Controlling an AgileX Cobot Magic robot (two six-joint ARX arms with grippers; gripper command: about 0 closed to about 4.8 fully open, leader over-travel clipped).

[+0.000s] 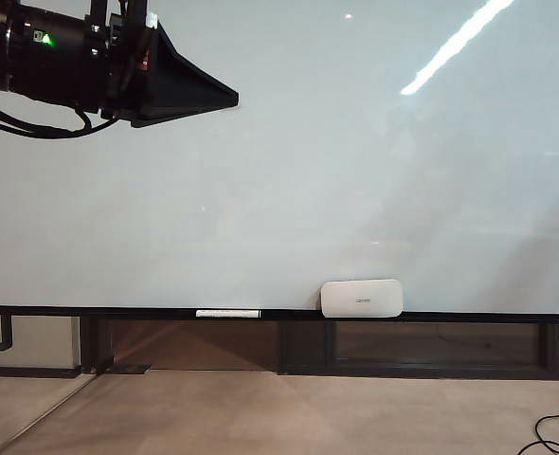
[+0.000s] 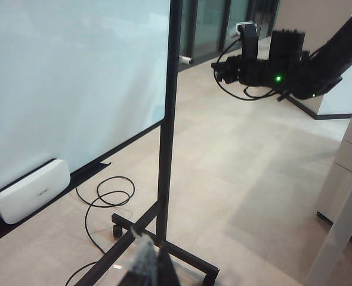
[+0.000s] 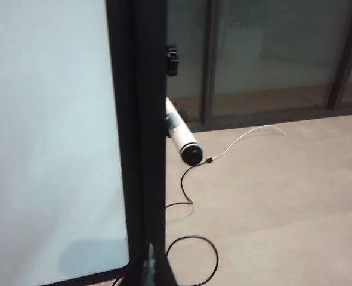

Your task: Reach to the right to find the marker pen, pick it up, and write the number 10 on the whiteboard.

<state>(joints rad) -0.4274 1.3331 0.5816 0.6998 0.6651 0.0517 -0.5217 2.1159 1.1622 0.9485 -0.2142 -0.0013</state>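
The whiteboard [image 1: 308, 190] fills the exterior view, its face bare; the number 10 is out of view. The marker pen [image 3: 182, 134], white with a black end, sticks out past the board's black side post [image 3: 143, 119] and shows small in the left wrist view [image 2: 185, 59]. My right gripper [image 3: 152, 268] is shut and empty, just short of the post and below the pen. My left gripper [image 1: 218, 95] hangs high at the board's upper left, its jaws [image 2: 152, 265] shut to a point on nothing. The right arm [image 2: 271, 68] reaches toward the pen.
A white eraser [image 1: 361, 298] rests on the bottom rail, also seen in the left wrist view [image 2: 33, 189]. A thin white strip [image 1: 227, 313] lies on the rail. A black cable [image 3: 191, 256] loops on the floor by the stand's wheeled foot [image 2: 164, 238]. A pale cabinet [image 2: 349, 173] stands beyond.
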